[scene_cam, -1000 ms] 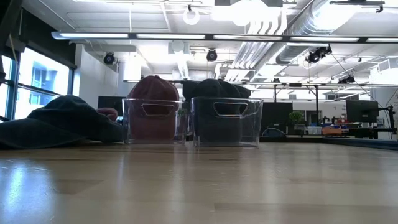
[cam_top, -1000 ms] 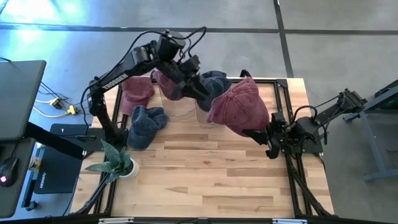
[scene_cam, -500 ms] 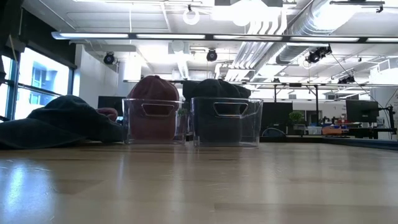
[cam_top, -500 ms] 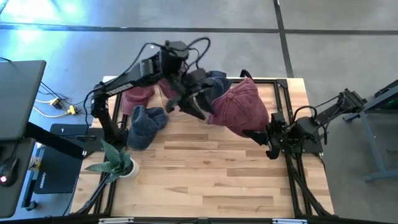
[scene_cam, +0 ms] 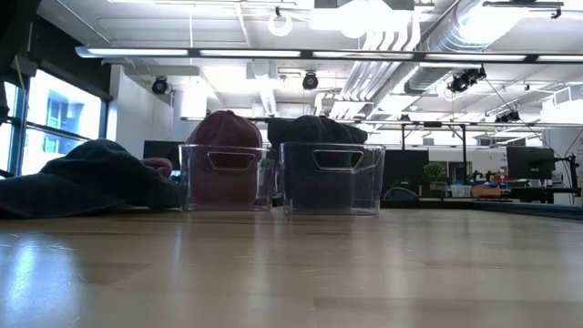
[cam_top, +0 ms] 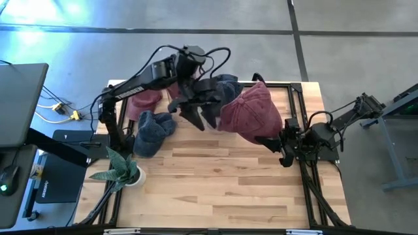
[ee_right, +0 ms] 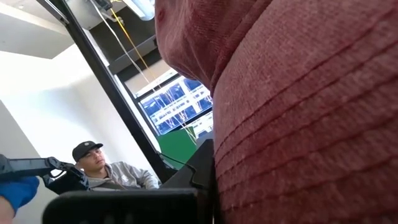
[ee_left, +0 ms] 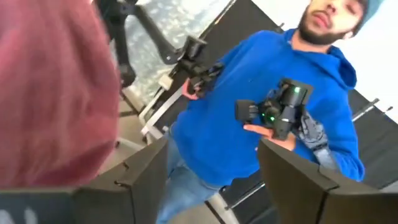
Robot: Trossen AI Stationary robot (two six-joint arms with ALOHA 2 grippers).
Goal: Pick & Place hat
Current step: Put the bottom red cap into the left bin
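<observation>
- Your surface is a pale wooden table [cam_top: 215,179] framed by dark rails, standing on a grey floor.
- Near the far edge stand two clear bins: a maroon hat fills the left bin [scene_cam: 226,177], dark hats fill the right bin [scene_cam: 332,179].
- A blue hat [cam_top: 153,130] lies loose on the table's left side, with another maroon hat [cam_top: 145,96] beyond it. A small potted plant [cam_top: 122,170] sits at the left front edge.
- Behind the table the room is an open workshop with ceiling ducts and strip lights. A person in a blue hoodie [ee_left: 261,118] shows in the left wrist view, holding a controller.
- Your left gripper [cam_top: 196,112] hangs over the bins, fingers partly open with nothing between them.
- Your right gripper [cam_top: 285,145] waits at the table's right edge, clamped on the brim of a large maroon hat [cam_top: 251,114], which drapes toward the bins.
</observation>
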